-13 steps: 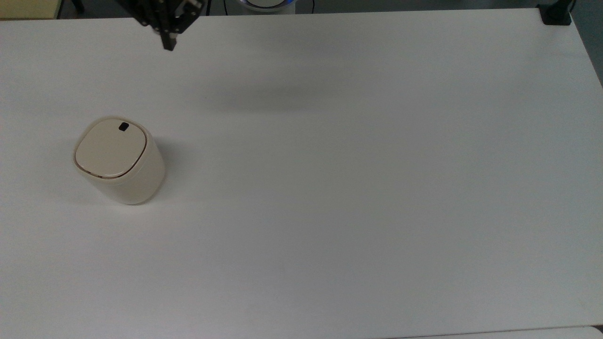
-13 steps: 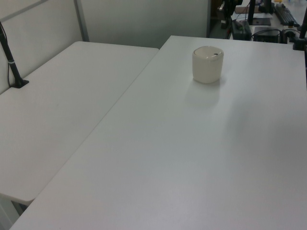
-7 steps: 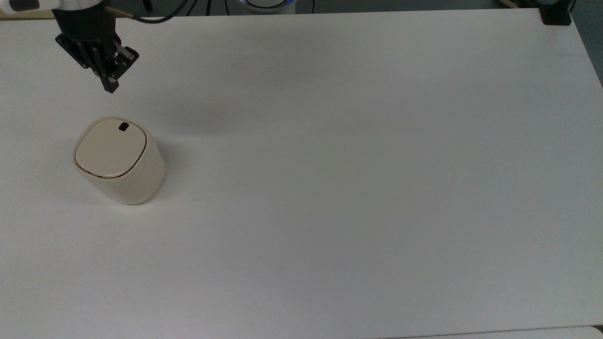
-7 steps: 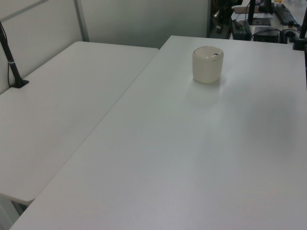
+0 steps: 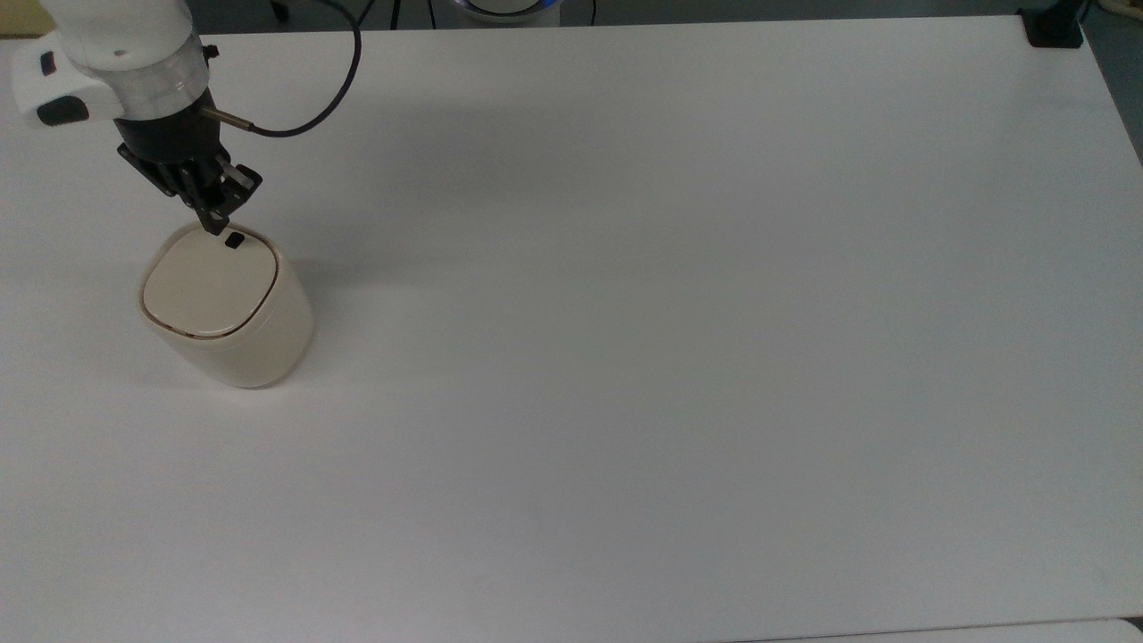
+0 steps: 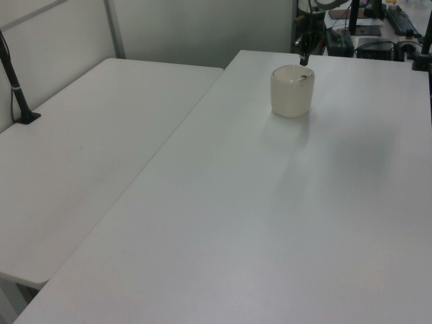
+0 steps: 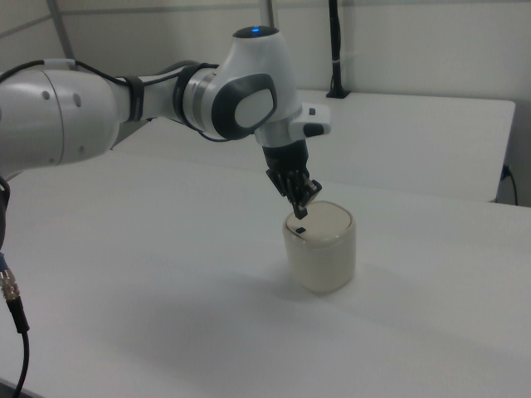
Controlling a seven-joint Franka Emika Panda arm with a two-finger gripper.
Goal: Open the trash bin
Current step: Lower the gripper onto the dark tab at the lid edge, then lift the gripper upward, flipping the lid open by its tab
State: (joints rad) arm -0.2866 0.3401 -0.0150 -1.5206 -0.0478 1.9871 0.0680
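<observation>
pointing down over the trash bin's lid, the gripper point(image 5: 215, 225) in the top view has its black fingers drawn together into a single tip, clenched with nothing between them. that tip sits just beside the small black button point(image 5: 234, 240), a touch toward the top view's upper left of it; whether it touches the lid cannot be told. the trash bin point(image 5: 223, 305) stands upright on the white table point(image 5: 679, 313) near the top view's left edge, its lid down flat with a thin dark seam around it. a black cable point(image 5: 330, 85) loops from the wrist toward the far edge of the table.

from the left view the trash bin point(image 6: 292, 90) stands toward the far end of the table point(image 6: 270, 216), and the gripper point(image 6: 304, 59) comes down to its top from behind. a second white table point(image 6: 88, 155) adjoins on the left view's left.

seen in the right view, the white arm point(image 7: 149, 99) reaches in from the right view's left and bends down, the gripper point(image 7: 301, 211) closed to a point just above the button point(image 7: 300, 229), which lies at the lid's edge nearest the right view's left. the trash bin point(image 7: 322, 249) stands near the middle of the right view, lid shut.
</observation>
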